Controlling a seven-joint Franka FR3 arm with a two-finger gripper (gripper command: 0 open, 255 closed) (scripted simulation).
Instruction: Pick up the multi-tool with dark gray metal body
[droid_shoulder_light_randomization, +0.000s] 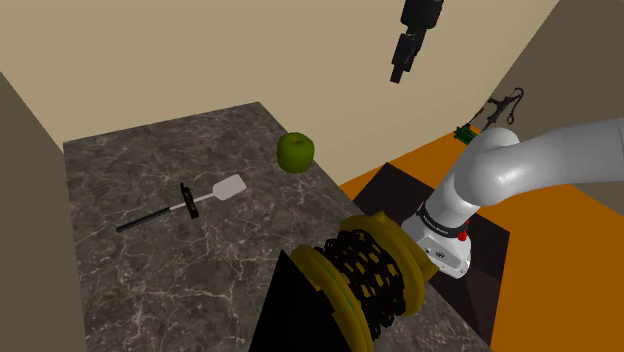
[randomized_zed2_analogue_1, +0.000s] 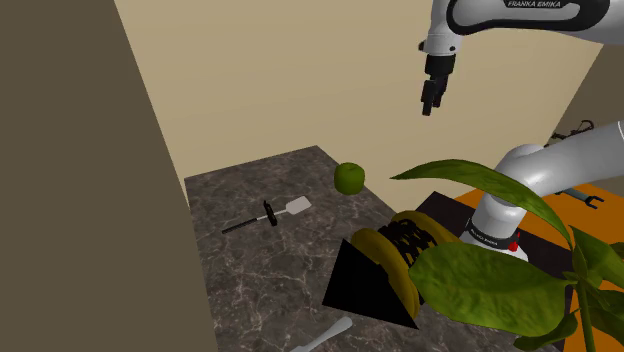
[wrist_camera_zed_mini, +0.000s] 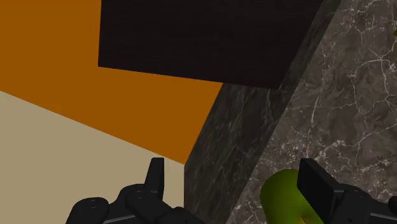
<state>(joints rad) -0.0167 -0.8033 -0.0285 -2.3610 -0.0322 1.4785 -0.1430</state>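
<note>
The multi-tool (droid_shoulder_light_randomization: 186, 204) lies flat on the dark marble counter (droid_shoulder_light_randomization: 150, 285). It is the short dark piece lying across a spatula with a pale flat blade. In the second exterior view the multi-tool (randomized_zed2_analogue_1: 268, 214) lies near the counter's middle. My gripper (droid_shoulder_light_randomization: 398, 74) hangs high in the air above the counter's edge on the arm base's side, far above the tool and off to the shoulder view's right of it. The gripper (randomized_zed2_analogue_1: 428, 107) points downward. In the wrist view the gripper (wrist_camera_zed_mini: 235, 184) is open with nothing between its fingers (wrist_camera_zed_mini: 316, 184).
A green apple (droid_shoulder_light_randomization: 296, 151) sits near the counter's edge, also under the gripper (wrist_camera_zed_mini: 283, 200). A yellow-and-black round object (droid_shoulder_light_randomization: 365, 275) and a black wedge (droid_shoulder_light_randomization: 290, 320) stand by the arm's base. Large plant leaves (randomized_zed2_analogue_1: 500, 275) fill the second exterior view's lower right. Orange floor (wrist_camera_zed_mini: 76, 44) lies beside the counter.
</note>
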